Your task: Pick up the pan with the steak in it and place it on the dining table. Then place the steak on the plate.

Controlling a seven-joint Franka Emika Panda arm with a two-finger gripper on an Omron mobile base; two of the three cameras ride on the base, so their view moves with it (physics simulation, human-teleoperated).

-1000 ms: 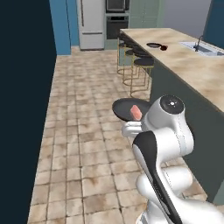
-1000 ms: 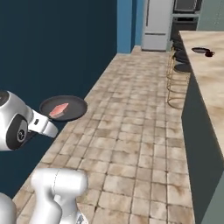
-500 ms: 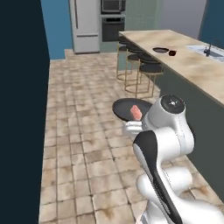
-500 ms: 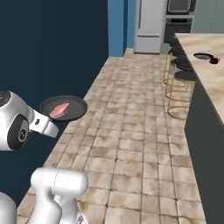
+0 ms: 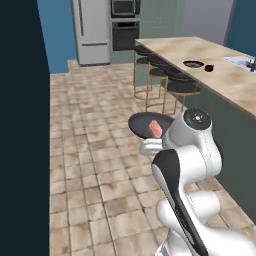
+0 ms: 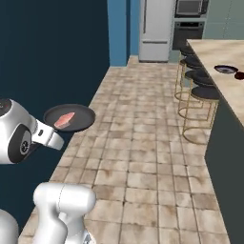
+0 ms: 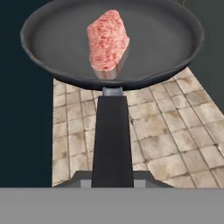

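The claw (image 7: 112, 181) was clamped on the handle of the pan (image 7: 65, 39), held above the floor with the steak (image 7: 107, 40) inside. Stools (image 5: 176, 82) lined the dining table (image 5: 227, 82); the plate (image 5: 193, 64) lay there. Table and plate sat nearer than before.

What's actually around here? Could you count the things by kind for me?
Pan: 1
Steak: 1
Plate: 1
Small dark-red object: 1
Stools: 3
Fridge: 1
Oven: 1
Total: 9
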